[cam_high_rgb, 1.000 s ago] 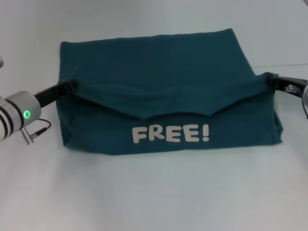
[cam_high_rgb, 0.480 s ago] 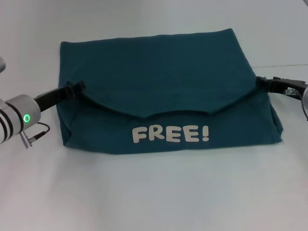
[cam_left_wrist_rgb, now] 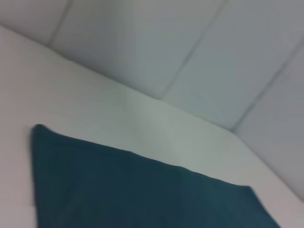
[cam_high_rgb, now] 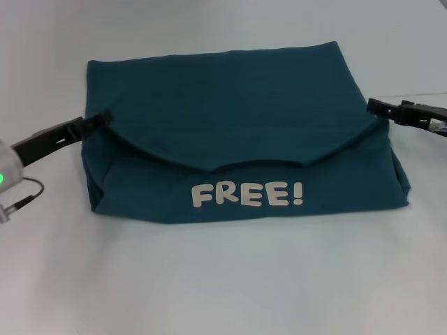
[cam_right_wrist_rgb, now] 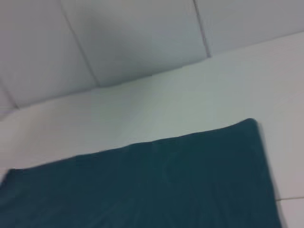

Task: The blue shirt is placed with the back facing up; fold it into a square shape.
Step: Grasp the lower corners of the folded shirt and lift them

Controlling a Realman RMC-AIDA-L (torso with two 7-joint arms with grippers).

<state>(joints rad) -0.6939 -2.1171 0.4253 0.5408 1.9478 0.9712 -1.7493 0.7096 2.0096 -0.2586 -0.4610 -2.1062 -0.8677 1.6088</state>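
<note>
The blue shirt [cam_high_rgb: 230, 105] lies on the white table as a wide folded rectangle. Its far part is folded toward me as a flap, and the white "FREE!" lettering [cam_high_rgb: 248, 194] shows below the flap's edge. My left gripper [cam_high_rgb: 98, 120] is open at the shirt's left edge, level with the flap's left corner and holding nothing. My right gripper [cam_high_rgb: 376, 107] is open at the shirt's right edge, by the flap's right corner, also empty. The shirt also shows in the left wrist view [cam_left_wrist_rgb: 142, 194] and the right wrist view [cam_right_wrist_rgb: 152, 185].
The white table [cam_high_rgb: 223, 279] extends all around the shirt. A pale panelled wall [cam_left_wrist_rgb: 190, 47] stands behind the table's far edge.
Both grippers let go of the flap's corners and rose a little. The flap has settled flat on the shirt.
</note>
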